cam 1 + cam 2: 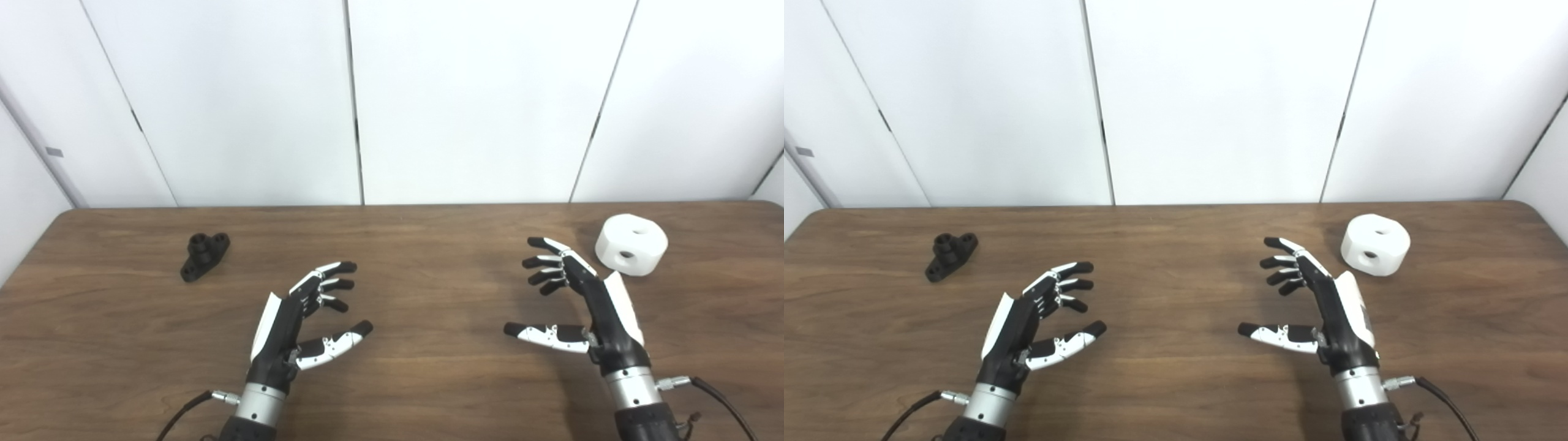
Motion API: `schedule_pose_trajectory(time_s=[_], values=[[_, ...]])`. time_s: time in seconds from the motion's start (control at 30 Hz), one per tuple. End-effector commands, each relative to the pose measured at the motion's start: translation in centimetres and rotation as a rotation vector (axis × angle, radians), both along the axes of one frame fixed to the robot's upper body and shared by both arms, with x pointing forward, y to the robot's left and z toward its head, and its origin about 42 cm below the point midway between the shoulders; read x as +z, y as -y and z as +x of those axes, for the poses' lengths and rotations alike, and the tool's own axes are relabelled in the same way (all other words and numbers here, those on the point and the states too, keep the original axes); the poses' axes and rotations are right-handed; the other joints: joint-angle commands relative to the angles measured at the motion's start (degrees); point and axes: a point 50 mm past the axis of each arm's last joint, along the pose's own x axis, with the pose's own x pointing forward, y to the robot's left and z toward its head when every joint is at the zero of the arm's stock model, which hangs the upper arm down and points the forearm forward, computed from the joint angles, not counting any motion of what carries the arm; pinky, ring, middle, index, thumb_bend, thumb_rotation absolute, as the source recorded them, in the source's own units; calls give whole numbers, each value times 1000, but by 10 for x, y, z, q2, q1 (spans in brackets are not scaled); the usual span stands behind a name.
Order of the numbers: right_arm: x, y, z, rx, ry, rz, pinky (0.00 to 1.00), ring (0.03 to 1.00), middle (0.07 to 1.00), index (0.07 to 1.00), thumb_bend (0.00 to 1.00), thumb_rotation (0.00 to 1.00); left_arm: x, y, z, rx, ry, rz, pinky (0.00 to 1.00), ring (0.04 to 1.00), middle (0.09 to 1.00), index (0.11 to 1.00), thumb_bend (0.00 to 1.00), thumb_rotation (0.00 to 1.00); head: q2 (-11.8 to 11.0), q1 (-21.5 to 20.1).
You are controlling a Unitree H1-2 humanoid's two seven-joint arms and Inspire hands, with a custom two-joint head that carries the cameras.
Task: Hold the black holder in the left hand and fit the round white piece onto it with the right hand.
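The black holder (204,255) lies on the wooden table (416,257) at the far left, a small flanged part with a short upright stub. The round white piece (631,244), a thick disc with a hole on top and one in its side, rests at the far right. My left hand (306,318) hovers over the table's front left, open and empty, to the right of and nearer than the holder. My right hand (582,306) is open and empty too, just left of and in front of the white piece, not touching it.
White wall panels (465,98) stand right behind the table's far edge. Cables (716,398) trail from both wrists near the front edge. Bare wood lies between the two hands.
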Motion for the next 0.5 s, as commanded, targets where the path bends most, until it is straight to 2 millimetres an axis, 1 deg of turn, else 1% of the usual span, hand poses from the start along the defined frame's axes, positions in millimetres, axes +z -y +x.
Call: schedule_pose_trajectory(time_s=[0.0,0.1,0.23,0.37,0.4,0.47], values=[[16,-3,4,11,62,9,510,599,684,800,706,131,19,2,5,0,77,-5,619,770,881,829,646,60,1,0],[17,-3,4,12,60,6,508,596,684,802,704,134,19,3,6,-2,78,0,607,766,881,862,648,84,2,1],[16,-3,4,21,64,1,505,596,684,801,696,126,18,4,6,-3,68,-4,601,773,880,911,644,76,3,4],[15,-3,5,22,62,1,502,593,684,800,695,130,18,5,7,-4,70,-6,597,769,877,918,640,63,3,9],[15,-3,5,22,60,1,502,592,684,800,695,131,18,5,7,-6,70,-7,595,768,877,917,639,59,3,13],[15,-2,5,22,58,2,499,590,683,801,695,125,18,7,7,-9,69,-10,589,768,876,915,641,60,2,36]])
